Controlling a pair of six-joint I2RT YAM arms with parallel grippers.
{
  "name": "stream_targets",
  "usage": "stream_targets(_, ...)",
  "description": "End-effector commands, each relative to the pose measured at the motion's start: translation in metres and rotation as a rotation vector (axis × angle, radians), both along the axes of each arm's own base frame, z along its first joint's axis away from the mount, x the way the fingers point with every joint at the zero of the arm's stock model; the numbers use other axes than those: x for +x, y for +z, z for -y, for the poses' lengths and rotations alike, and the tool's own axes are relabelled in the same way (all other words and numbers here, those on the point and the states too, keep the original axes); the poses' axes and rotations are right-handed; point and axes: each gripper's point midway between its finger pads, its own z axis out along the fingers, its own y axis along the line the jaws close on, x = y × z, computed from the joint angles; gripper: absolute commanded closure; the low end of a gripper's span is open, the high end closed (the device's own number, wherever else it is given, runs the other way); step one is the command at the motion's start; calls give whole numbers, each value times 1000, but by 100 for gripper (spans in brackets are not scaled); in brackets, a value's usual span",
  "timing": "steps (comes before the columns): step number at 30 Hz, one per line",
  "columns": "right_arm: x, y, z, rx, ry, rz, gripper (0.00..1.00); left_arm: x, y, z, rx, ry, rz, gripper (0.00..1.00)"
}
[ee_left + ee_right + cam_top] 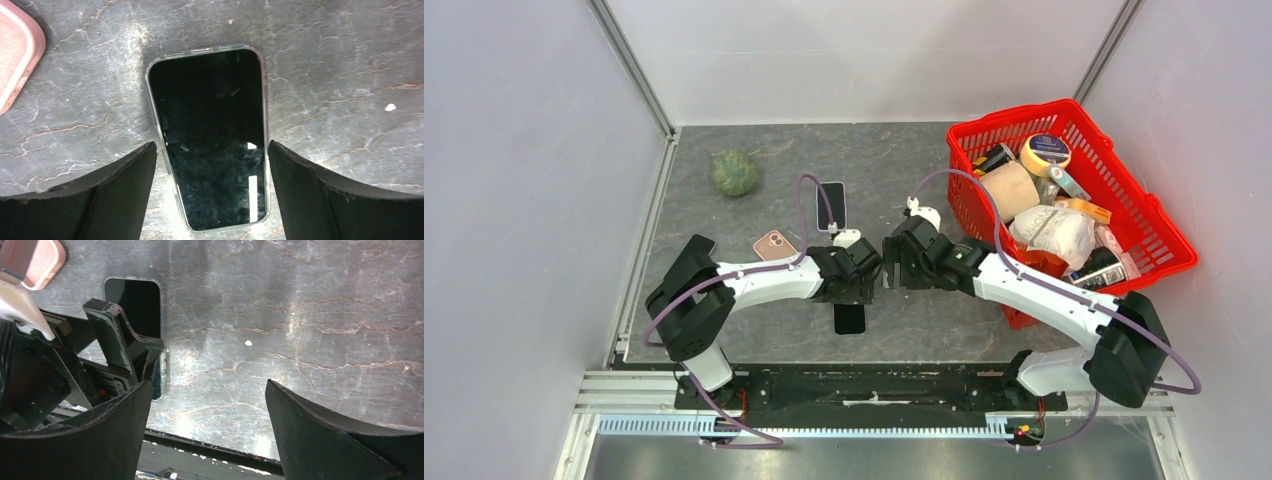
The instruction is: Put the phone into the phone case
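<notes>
A black phone [210,135] lies screen up on the grey table, with the rim of a clear phone case [154,110] showing around its edges. It also shows near the table's front edge in the top view [849,318] and partly behind the left arm in the right wrist view [137,300]. My left gripper [212,150] hangs open just above the phone, one finger on each side and neither touching it. The right gripper [207,390] is open over bare table to the phone's right, close beside the left gripper [852,292].
A pink phone case [775,245] lies just behind the left arm, and a second dark phone [832,205] lies behind the arms. Further back on the left sits a green ball [734,172]. At the right stands a red basket [1169,245] full of groceries. The table's front rail [210,450] is near.
</notes>
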Motion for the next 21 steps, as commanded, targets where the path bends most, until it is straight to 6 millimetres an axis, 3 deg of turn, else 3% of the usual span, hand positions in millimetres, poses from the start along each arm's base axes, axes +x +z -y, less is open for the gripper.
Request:
stream_targets(1, 3, 13, -4, 38, 13, 47, 9, 4, 0, -1, 76, -24, 38, 12)
stream_targets(11, 5, 17, 11, 33, -30, 78, 8, 1, -15, 8, 60, -50, 2, 10)
stream_targets(18, 6, 23, 19, 39, -47, 93, 7, 2, -28, -1, 110, -18, -2, 10)
stream_targets(21, 6, 29, 21, 51, -55, 106, 7, 3, -29, -1, 109, -9, 8, 25)
